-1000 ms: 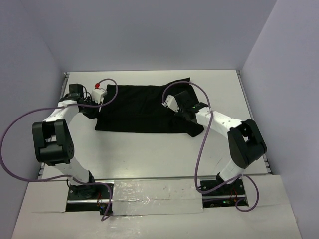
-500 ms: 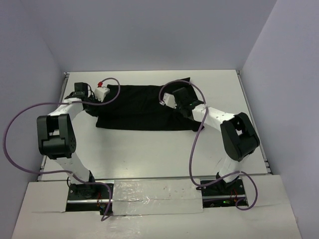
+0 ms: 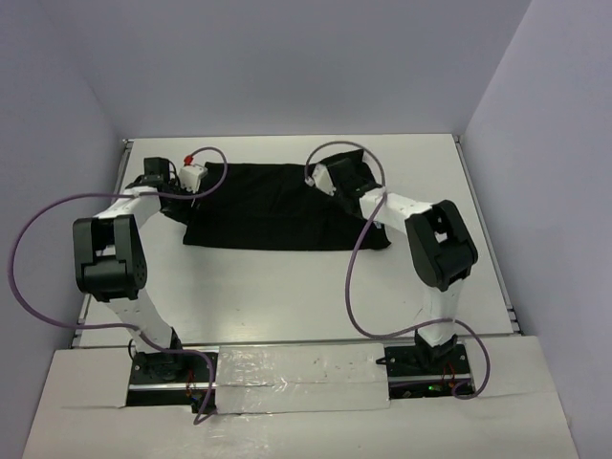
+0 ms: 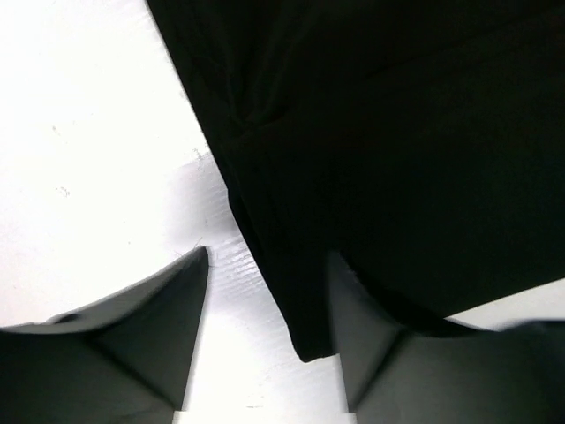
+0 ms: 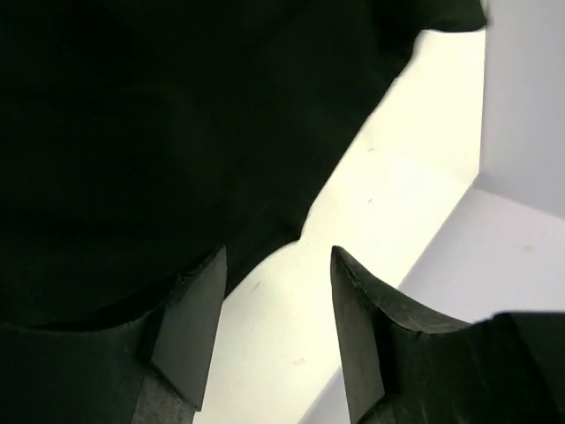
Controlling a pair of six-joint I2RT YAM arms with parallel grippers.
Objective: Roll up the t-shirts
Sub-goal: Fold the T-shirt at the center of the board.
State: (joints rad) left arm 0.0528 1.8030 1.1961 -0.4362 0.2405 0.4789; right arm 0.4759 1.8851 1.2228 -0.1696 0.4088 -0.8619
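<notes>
A white counter (image 3: pixel 287 287) fills the middle of the space, boxed in by three plain, pale lilac-grey walls: the far wall (image 3: pixel 306 57), the left wall (image 3: pixel 48 143) and the right wall (image 3: pixel 559 172). At the near edge, a white ledge (image 3: pixel 306 426) carries a crinkled silvery strip (image 3: pixel 306 368). The light is even and soft, with faint shadows.

t-shirt (image 3: pixel 273 206) flat on the far half of the counter (image 3: pixel 287 287), stretched left to right | left pincer (image 3: pixel 194 180) at its left end, shirt edge between the fingers (image 4: pixel 132 336) | right pincer (image 3: pixel 335 178) over its far right part | walls (image 3: pixel 287 67) behind and at both sides of the counter
</notes>
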